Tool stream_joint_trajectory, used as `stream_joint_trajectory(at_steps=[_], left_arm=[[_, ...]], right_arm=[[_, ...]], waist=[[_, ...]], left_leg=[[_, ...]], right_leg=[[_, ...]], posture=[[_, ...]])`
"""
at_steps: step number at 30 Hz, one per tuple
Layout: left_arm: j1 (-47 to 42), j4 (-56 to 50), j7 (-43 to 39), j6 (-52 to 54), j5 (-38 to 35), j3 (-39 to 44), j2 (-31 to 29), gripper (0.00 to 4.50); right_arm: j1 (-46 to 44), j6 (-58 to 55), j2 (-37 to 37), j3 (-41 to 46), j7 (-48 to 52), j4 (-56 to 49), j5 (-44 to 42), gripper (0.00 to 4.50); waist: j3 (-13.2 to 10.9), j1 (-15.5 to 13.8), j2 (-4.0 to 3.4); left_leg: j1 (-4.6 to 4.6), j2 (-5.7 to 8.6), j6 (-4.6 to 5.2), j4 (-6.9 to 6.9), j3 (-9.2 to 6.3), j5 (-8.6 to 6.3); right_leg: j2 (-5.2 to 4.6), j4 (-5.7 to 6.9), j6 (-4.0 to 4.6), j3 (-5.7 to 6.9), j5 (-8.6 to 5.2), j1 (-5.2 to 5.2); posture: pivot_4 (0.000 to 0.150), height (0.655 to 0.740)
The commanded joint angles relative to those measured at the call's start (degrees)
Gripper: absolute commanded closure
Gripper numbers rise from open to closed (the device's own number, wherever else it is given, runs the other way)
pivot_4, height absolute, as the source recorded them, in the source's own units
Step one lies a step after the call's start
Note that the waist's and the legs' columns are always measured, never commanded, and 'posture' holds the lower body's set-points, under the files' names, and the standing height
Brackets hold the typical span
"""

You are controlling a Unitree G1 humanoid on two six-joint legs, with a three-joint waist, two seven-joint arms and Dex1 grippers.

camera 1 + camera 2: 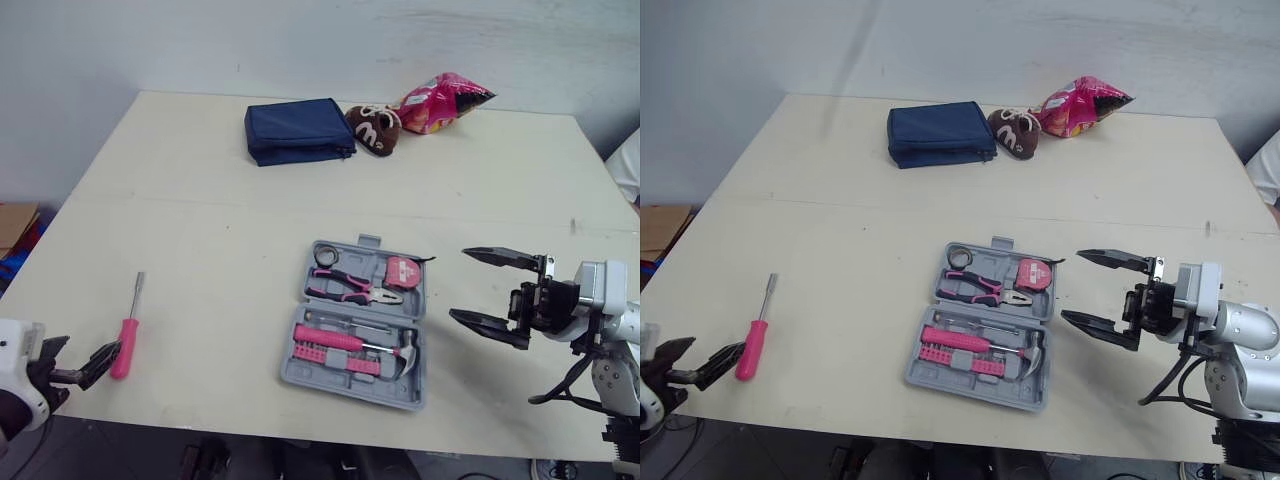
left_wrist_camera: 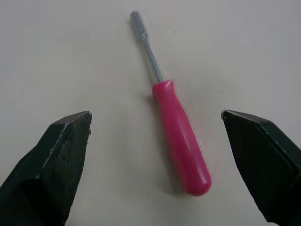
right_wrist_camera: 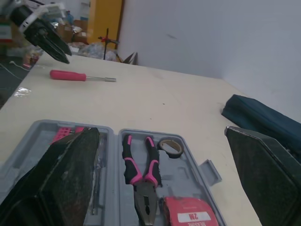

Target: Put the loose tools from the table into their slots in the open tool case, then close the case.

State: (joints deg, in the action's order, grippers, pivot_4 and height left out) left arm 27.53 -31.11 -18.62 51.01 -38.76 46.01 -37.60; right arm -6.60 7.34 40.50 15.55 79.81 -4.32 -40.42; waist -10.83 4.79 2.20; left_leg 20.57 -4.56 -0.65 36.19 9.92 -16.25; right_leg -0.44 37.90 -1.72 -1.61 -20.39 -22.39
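Screwdriver (image 1: 130, 325) with a pink handle lies on the table (image 1: 200, 200) near its front left corner, metal shaft pointing away from the robot, well apart from the tool case (image 1: 300, 370). The left gripper (image 2: 156, 113) sits low at the butt end of the handle with its two black fingers spread wide. In the left wrist view the handle lies between them with bare table on both sides, so nothing is gripped. From the head views I cannot tell whether a fingertip touches the handle.

The grey tool case lies open near the front middle of the table. In its far part sit a small roll of tape (image 1: 325, 257), pliers (image 1: 355, 290) with pink and black handles, and a pink tape measure (image 1: 403, 272). In the near part are a hammer (image 1: 350, 343) with a pink handle and a row of pink bits (image 1: 335, 360).

The right gripper (image 1: 458, 283) hangs just beside the right edge of the case, its fingers wide apart and empty, pointing toward the case.

At the far side of the table lie a dark blue pouch (image 1: 298, 130), a brown plush thing (image 1: 374, 128) touching it, and a pink snack bag (image 1: 443, 100).
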Motion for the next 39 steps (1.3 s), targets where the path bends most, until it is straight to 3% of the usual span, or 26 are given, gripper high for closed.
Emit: stream_joint_trajectory(at_steps=[1, 11, 19, 21, 25, 28, 32, 39], left_arm=[[-2.54, -1.39, 5.23, 3.99, 1.71, -2.93, 1.45, 0.00], [-9.33, 1.47, 7.89, 6.65, 5.55, -11.92, 3.03, 0.00], [-9.35, 1.85, 6.78, 7.81, 6.80, -12.47, 3.04, 3.41], [-10.73, 1.44, 2.29, 1.76, 5.74, -12.24, 3.12, 3.96], [-11.57, 0.67, -7.62, -8.19, 6.27, -13.23, 0.05, 3.95], [-13.10, 1.41, -18.37, -18.36, 9.16, -16.96, -5.67, 3.95], [-18.55, -0.10, -34.82, -32.24, 11.35, -26.61, -12.70, 3.95], [-37.74, -2.59, -43.76, -31.37, 14.09, -47.81, -14.78, 3.95]], right_arm=[[0.42, -0.27, -0.58, -0.02, 1.98, -2.34, -1.77, 0.04], [2.87, -1.12, -2.68, -1.51, 3.75, -7.10, -2.91, 0.04], [5.98, -0.82, -3.30, -0.90, 3.58, -10.25, -3.00, 0.00], [7.31, -0.17, -3.17, -0.24, 3.99, -10.37, -2.83, 0.00], [9.41, 0.38, -2.72, 1.31, 3.21, -10.75, -2.33, 0.00], [10.59, 0.35, -2.54, 2.27, 2.49, -11.52, -2.76, 0.00], [14.10, 0.30, -0.91, 4.40, 3.96, -11.50, -2.31, 0.00], [17.40, 4.90, 1.91, 9.45, 8.84, -4.31, -0.72, 0.00]], waist=[[0.01, -0.04, 0.02], [0.03, -0.23, 0.00], [0.03, -0.19, -0.01], [0.03, -0.18, -0.02], [0.02, -0.37, 0.10], [0.01, -0.53, 0.09], [0.02, -1.12, -0.01], [0.01, -1.60, -0.15]], left_leg=[[0.00, 0.00, 0.00, 0.00, -0.01, 0.00], [-0.03, 0.02, -0.01, 0.01, -0.01, 0.02], [-0.38, 0.03, -0.01, -0.03, -0.02, 0.00], [-0.43, 0.03, -0.01, -0.03, -0.02, -0.01], [-0.36, 0.03, -0.09, -0.03, -0.06, -0.05], [-0.33, 0.03, -0.09, -0.06, -0.08, -0.06], [-0.32, 0.03, -0.29, -0.15, -0.06, -0.19], [-0.27, 0.03, -0.13, -0.16, 0.02, -0.09]], right_leg=[[0.00, 0.00, 0.01, 0.00, 0.01, 0.02], [-0.02, 0.02, 0.02, -0.01, 0.01, 0.04], [-0.03, -0.05, 0.03, -0.01, 0.01, 0.40], [-0.03, -0.06, 0.05, 0.00, 0.00, 0.45], [-0.04, -0.11, 0.11, 0.05, 0.02, 0.43], [-0.06, -0.18, 0.14, 0.10, 0.03, 0.45], [-0.09, -0.30, 0.20, 0.12, 0.01, 0.45], [-0.03, -0.50, 0.15, 0.09, 0.01, 0.50]], posture=[[0.150, 0.7400], [0.150, 0.7400], [0.150, 0.7400], [0.150, 0.7400], [0.150, 0.7400], [0.150, 0.7400], [0.150, 0.7400], [0.150, 0.7400]])
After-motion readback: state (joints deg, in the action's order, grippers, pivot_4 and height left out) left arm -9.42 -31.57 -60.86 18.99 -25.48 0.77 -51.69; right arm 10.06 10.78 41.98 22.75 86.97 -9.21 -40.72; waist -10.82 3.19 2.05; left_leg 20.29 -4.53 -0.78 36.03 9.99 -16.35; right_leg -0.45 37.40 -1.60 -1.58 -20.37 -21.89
